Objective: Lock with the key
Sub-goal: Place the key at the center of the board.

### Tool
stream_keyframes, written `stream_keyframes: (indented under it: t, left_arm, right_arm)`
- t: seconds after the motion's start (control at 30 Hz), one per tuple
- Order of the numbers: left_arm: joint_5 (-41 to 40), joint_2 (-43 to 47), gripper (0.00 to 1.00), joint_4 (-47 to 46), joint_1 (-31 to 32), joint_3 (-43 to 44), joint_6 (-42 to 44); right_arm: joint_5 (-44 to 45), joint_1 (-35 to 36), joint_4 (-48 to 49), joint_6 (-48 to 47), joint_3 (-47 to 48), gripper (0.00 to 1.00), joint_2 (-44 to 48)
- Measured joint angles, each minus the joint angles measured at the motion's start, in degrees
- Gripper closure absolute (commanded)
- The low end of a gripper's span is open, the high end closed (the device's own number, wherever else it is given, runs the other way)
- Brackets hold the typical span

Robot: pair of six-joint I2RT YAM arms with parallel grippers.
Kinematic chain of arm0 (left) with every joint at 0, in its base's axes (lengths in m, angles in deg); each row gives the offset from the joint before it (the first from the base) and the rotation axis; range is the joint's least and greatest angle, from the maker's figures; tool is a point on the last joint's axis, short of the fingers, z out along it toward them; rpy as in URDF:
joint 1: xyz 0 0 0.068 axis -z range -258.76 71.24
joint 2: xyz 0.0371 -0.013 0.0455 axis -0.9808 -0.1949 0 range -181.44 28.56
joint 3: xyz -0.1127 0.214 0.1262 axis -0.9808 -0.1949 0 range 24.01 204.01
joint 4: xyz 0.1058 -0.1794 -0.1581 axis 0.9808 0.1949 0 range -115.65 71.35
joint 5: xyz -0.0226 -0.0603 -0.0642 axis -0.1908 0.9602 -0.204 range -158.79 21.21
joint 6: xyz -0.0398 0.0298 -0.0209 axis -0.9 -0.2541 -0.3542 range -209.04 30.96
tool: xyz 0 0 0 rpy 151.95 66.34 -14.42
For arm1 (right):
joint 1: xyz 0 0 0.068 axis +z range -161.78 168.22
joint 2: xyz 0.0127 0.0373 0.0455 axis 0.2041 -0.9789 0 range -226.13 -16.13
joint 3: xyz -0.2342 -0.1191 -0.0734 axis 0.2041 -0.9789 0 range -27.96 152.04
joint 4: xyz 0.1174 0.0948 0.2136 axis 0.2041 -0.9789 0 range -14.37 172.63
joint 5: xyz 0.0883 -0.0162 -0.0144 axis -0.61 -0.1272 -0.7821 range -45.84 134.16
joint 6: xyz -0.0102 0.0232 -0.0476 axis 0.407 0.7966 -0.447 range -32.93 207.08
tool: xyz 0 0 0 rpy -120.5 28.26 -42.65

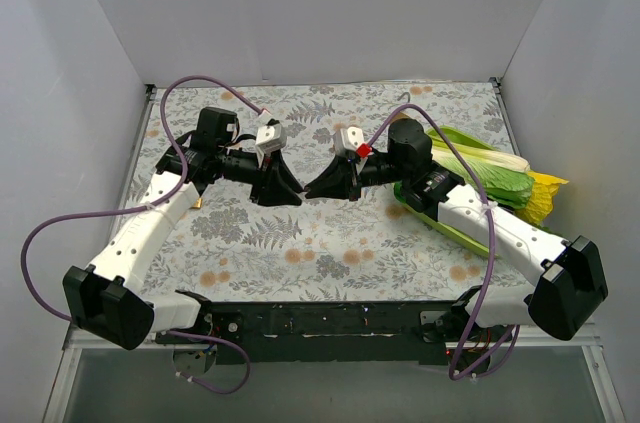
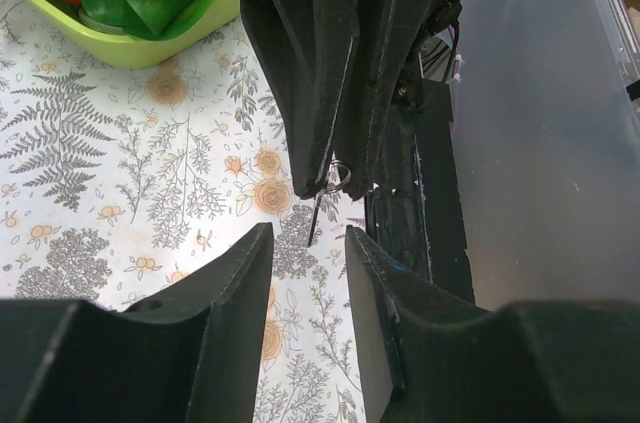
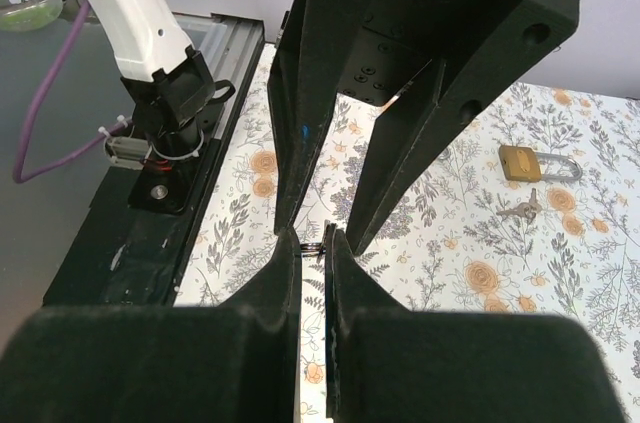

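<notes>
My right gripper (image 3: pixel 315 241) is shut on the key, whose ring (image 3: pixel 312 249) pokes out between its tips. In the left wrist view the key ring (image 2: pixel 340 180) and the thin key blade (image 2: pixel 315 218) hang from the right gripper's fingers (image 2: pixel 320 93). My left gripper (image 2: pixel 308 235) faces them with its jaws apart, the blade just ahead of its tips. Both grippers meet tip to tip at the middle of the mat (image 1: pixel 303 191). The brass padlock (image 3: pixel 535 163) lies on the floral mat beyond the left gripper's fingers (image 3: pixel 400 123).
A small bunch of spare keys (image 3: pixel 520 209) lies beside the padlock. A green tray (image 2: pixel 130 43) of leafy vegetables (image 1: pixel 480 168) sits at the right of the mat. The black front rail (image 1: pixel 330 318) and both arm bases run along the near edge.
</notes>
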Motion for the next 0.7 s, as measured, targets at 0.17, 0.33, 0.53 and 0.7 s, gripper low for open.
stream_keyframes:
  t: [0.17, 0.33, 0.53, 0.7]
  left_arm:
    - [0.0, 0.0, 1.0, -1.1, 0.3, 0.0, -1.9]
    - [-0.6, 0.1, 1.0, -2.3, 0.5, -0.2, -4.9]
    - [-4.7, 2.3, 1.0, -5.7, -0.5, -3.9, -10.4]
    - [-9.6, 2.0, 1.0, -4.9, -8.7, -6.8, -11.0]
  right_arm:
    - [-0.1, 0.0, -0.5, -1.2, 0.0, 0.99, 0.0]
    - [1.4, 0.0, -1.7, -2.2, 0.0, 0.51, 0.0]
    - [6.9, -0.1, -6.2, -1.6, 1.6, 0.17, -0.3]
    - [10.6, -1.5, -9.0, -0.8, 1.6, 0.15, 0.2]
